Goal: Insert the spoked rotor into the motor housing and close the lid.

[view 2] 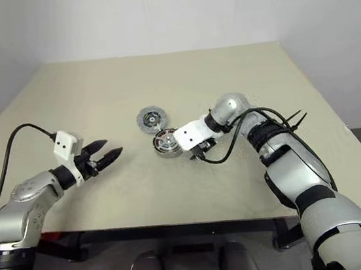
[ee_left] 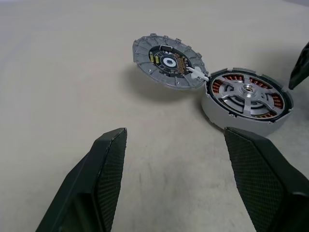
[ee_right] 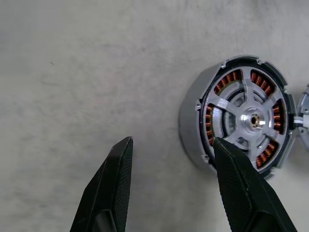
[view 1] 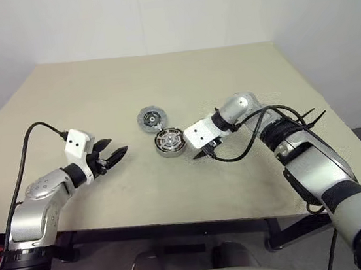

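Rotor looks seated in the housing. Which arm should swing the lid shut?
Left, probably. The lid lies open on the housing's left side, facing the left gripper, whose jaws stand open and empty. The right gripper sits on the housing's opposite side, away from the lid.

You saw the motor housing point(ee_right: 241, 118) partly covered by one right gripper point(ee_right: 169, 188) fingertip, and the lid point(ee_right: 304, 113) cut off at the frame's edge.

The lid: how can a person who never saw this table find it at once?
Look near the middle of the beige table. Two round metal parts lie there side by side. The lid is the flat grey disc, farther from the robot than the motor housing, which shows copper windings.
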You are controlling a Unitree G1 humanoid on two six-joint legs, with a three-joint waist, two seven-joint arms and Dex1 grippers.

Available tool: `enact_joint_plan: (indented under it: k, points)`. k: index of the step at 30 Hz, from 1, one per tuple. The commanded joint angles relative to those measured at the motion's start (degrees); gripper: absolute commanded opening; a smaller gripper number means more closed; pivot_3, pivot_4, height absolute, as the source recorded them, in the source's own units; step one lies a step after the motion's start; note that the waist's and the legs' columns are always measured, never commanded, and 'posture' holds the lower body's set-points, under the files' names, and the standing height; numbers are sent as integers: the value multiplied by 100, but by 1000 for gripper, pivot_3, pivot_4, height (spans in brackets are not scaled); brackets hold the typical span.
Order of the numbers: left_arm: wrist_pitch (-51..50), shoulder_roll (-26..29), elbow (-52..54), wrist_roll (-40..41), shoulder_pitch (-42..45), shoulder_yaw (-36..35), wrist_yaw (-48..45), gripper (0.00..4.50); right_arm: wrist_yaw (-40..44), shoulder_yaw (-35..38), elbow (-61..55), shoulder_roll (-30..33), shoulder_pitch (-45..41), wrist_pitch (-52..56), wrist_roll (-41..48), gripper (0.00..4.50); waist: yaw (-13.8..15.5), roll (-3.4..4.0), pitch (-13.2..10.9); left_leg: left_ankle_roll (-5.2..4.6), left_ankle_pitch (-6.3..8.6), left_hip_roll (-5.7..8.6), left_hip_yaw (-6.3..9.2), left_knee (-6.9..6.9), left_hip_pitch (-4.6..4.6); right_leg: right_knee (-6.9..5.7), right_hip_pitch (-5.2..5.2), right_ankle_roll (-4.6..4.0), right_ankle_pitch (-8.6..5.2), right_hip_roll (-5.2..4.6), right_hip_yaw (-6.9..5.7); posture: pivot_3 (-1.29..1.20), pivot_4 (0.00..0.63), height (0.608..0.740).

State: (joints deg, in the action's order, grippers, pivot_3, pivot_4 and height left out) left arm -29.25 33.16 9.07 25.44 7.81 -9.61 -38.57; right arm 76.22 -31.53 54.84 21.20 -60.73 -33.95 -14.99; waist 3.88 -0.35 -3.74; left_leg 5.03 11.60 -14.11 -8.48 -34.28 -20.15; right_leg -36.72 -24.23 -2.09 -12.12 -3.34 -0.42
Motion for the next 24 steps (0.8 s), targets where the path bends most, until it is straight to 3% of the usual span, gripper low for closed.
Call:
enact_joint_plan:
  k: [1,18,24]
  points:
    - [104,-7,289,28,-54,-147,68,3396,-279,20,338,-150,-387,-284,-230,2931,-4,0,0,-1,0,0,0,0,0,0,0,-1,0,0,0,0,0,740]
    - [132,1,343,53,-176,-258,175,3396,-428,-47,1004,-462,-539,-399,-693,2931,-3,2,-1,-3,2,-3,0,0,2,-1,0,-3,-1,0,-3,0,0,740]
    - [142,-26,341,35,-178,-265,192,3396,-647,-80,1093,-484,-595,-481,-865,1072,-2,2,-1,-3,2,-3,0,0,5,-4,1,-3,-1,0,-2,0,0,740]
